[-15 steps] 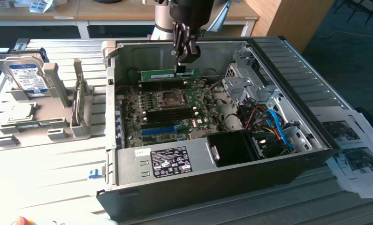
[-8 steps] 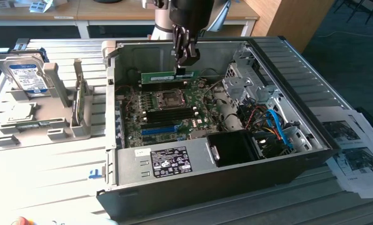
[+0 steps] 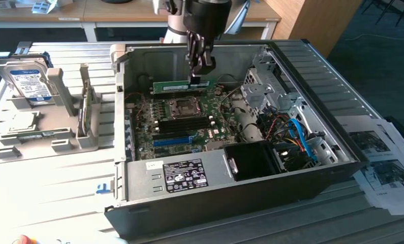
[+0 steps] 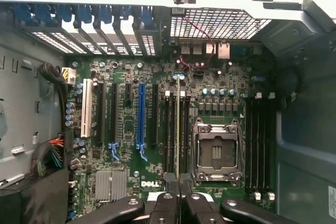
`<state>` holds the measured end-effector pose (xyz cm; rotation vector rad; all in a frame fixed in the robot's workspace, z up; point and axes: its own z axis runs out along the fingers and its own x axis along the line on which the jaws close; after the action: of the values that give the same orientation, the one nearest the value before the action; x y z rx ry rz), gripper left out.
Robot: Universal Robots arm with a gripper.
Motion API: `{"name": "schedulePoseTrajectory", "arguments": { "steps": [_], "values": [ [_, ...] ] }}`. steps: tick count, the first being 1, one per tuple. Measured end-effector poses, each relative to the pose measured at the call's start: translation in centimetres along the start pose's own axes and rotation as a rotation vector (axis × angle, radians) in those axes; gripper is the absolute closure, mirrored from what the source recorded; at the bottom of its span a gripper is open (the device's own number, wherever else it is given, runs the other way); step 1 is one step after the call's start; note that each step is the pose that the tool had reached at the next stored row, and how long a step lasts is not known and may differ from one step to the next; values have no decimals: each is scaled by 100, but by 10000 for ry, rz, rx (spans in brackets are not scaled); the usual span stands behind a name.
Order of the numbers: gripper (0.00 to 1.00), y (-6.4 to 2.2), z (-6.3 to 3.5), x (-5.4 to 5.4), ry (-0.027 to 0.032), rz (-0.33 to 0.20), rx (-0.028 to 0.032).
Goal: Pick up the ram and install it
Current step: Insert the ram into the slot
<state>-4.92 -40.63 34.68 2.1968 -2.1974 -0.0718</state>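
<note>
The ram, a narrow green stick with a white sticker, hangs level above the motherboard inside the open computer case. My gripper comes down from above and is shut on the stick's top edge near its end on the exterior view's right. In the wrist view the ram appears edge-on as a thin line running out from between my black fingers. It lies along the dark memory slots beside the open processor socket. I cannot tell whether it touches a slot.
A grey holder tray on the exterior view's left carries a silver hard drive and a square processor chip. Inside the case are a black fan shroud, blue cables and a drive cage. Printed papers lie on the right.
</note>
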Motion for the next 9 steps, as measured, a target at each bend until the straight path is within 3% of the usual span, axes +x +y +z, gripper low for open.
{"name": "schedulePoseTrajectory", "arguments": {
  "steps": [9],
  "values": [
    [88,-5,91,1,0,0,0]
  ]
}}
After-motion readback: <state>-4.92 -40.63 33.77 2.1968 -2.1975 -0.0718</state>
